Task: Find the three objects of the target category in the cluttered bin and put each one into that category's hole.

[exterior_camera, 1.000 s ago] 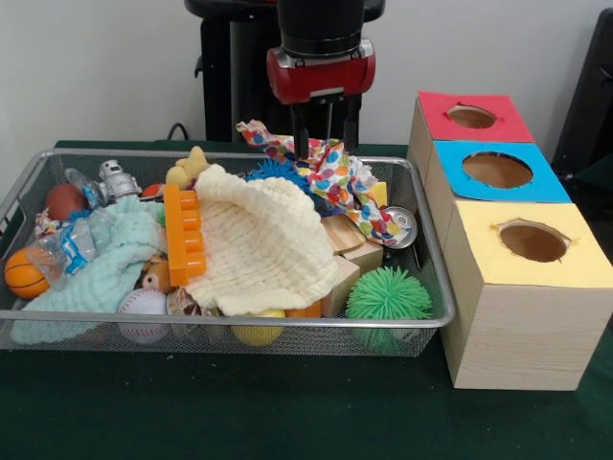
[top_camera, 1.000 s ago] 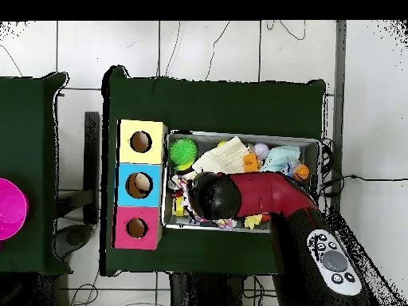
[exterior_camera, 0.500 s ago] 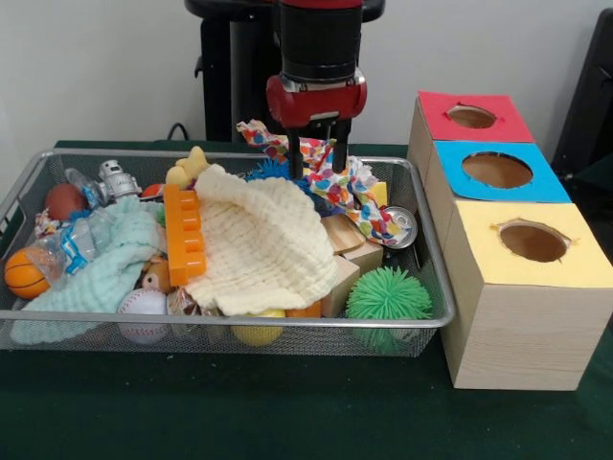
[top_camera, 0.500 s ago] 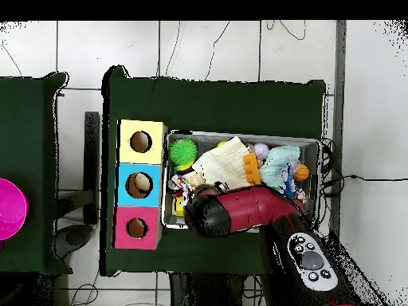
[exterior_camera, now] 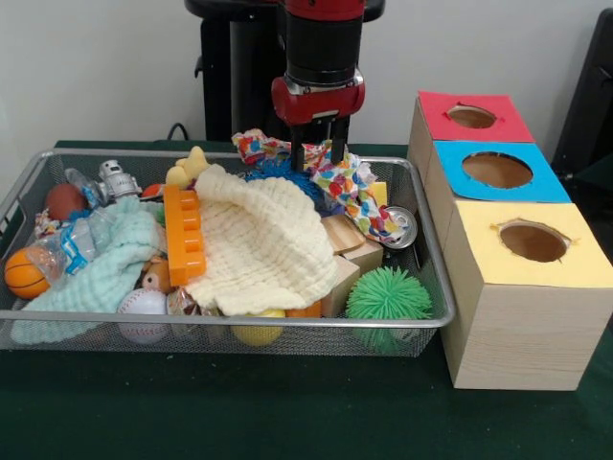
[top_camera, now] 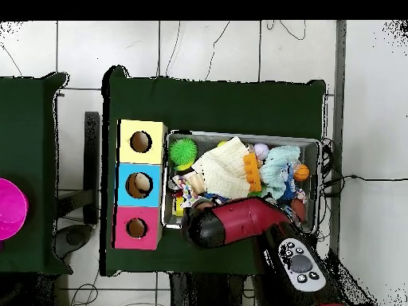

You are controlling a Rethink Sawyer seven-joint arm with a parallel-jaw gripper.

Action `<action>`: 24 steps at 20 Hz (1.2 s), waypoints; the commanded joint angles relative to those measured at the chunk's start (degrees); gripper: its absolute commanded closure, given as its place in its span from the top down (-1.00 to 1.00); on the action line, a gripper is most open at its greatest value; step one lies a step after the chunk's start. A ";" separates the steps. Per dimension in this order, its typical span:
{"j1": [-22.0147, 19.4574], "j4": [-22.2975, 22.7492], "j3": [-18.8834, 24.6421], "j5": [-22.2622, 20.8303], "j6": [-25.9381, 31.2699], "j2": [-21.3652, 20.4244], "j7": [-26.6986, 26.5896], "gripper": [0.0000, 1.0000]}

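1. Three holes sit to one side of the wire bin (exterior_camera: 433,287): a red-topped box (exterior_camera: 471,117), a blue-topped box (exterior_camera: 498,171) and a yellow-topped box (exterior_camera: 532,241), lined up and touching. You can't tell from the frames which category is the target, so that's your first worry.

2. Your pincer (exterior_camera: 318,153) hangs at the far rim of the bin, fingers pointing down into the polka-dot cloth (exterior_camera: 356,190). The cloth's top edge sits right between the fingers and they're wide open around it, not pinching yet, but the contact itself is hard to read.

3. If cloth is the category, you've got candidates: that dotted one, the cream cloth (exterior_camera: 263,244) draped over the middle, and the mint cloth (exterior_camera: 107,264) toward the other end.

4. What could go wrong: the dotted cloth trails down over the wooden blocks (exterior_camera: 347,251) and next to the small tin can (exterior_camera: 398,228). Lift it and the tail could drag those along or snag the mesh.

5. A thin pinch on a floppy fold can slip out mid-carry, dropping it on the table (exterior_camera: 287,412) short of the boxes.

6. Loose cloth can also drape over a hole instead of falling in, so watch the release.
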 commanded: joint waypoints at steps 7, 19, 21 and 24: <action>1.42 3.63 -0.90 1.27 0.09 3.34 6.73 1.00; 5.47 -1.49 -5.17 -1.46 -21.48 15.45 10.34 1.00; 5.07 -1.21 -5.51 -0.50 -24.51 16.14 10.48 1.00; 4.85 -1.11 -5.51 0.69 -25.53 16.21 8.93 -1.00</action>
